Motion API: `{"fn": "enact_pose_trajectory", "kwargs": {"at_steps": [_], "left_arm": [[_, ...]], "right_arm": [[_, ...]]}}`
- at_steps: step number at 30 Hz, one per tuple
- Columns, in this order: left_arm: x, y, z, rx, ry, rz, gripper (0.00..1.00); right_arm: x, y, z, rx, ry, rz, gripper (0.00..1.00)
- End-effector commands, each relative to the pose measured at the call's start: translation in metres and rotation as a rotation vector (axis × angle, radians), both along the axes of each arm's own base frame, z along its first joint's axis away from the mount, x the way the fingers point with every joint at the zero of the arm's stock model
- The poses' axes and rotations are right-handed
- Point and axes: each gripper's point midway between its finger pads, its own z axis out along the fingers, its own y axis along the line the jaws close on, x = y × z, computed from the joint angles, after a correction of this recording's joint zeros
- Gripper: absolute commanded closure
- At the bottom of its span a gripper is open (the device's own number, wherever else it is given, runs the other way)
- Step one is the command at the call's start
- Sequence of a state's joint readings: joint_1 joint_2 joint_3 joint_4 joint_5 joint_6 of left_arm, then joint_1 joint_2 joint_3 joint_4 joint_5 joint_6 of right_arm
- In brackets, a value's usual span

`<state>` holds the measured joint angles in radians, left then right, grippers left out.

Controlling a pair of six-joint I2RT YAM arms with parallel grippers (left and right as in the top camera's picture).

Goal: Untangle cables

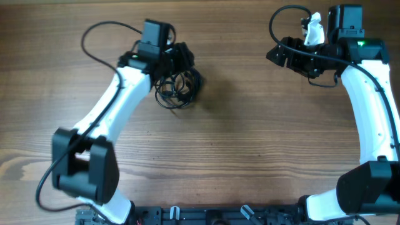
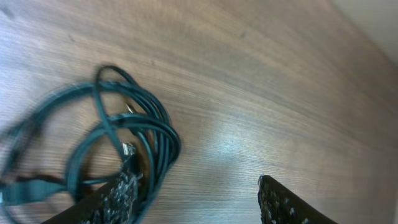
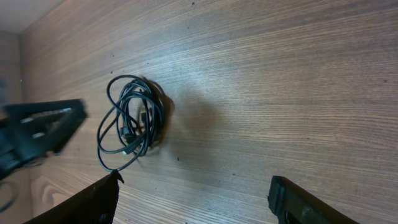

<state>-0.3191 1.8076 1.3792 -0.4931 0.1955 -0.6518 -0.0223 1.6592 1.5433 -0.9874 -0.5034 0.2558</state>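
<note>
The cables (image 1: 178, 86) lie as one tangled coil of thin black cords on the wooden table, left of centre. They also show in the left wrist view (image 2: 127, 134) and the right wrist view (image 3: 129, 121); small plugs show inside the coil. My left gripper (image 1: 181, 61) is open just above the coil's far edge. In its wrist view (image 2: 196, 183) the left finger overlaps the coil's strands and nothing is held between the jaws. My right gripper (image 1: 275, 55) is open and empty at the far right, well away from the coil; only bare wood lies between its fingers (image 3: 196, 186).
The wooden table (image 1: 250, 137) carries only the coil. The left arm's thick black wire (image 1: 94, 37) loops at the back left, and the right arm's wire (image 1: 284, 15) loops at the back right. The arm bases stand at the front edge.
</note>
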Motion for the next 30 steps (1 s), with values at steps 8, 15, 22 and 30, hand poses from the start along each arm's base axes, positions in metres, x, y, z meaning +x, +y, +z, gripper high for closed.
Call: {"fn": "enact_pose_trajectory", "kwargs": {"at_steps": [8, 15, 22, 30], "left_arm": [[0.025, -0.012, -0.089, -0.059, 0.140, 0.492, 0.50], [0.038, -0.006, -0.122, -0.016, 0.108, 0.528, 0.50], [0.043, -0.021, -0.108, -0.115, 0.116, 0.469, 0.96], [0.032, -0.030, 0.038, -0.704, 0.272, 0.295, 0.96]], "right_arm": [[-0.003, -0.005, -0.005, -0.048, 0.012, 0.003, 0.20], [-0.004, -0.005, -0.005, -0.050, 0.014, 0.007, 0.20], [-0.003, -0.005, -0.006, -0.050, 0.011, 0.006, 0.20], [0.001, 0.021, 0.005, 0.024, -0.038, 0.076, 0.19]]}}
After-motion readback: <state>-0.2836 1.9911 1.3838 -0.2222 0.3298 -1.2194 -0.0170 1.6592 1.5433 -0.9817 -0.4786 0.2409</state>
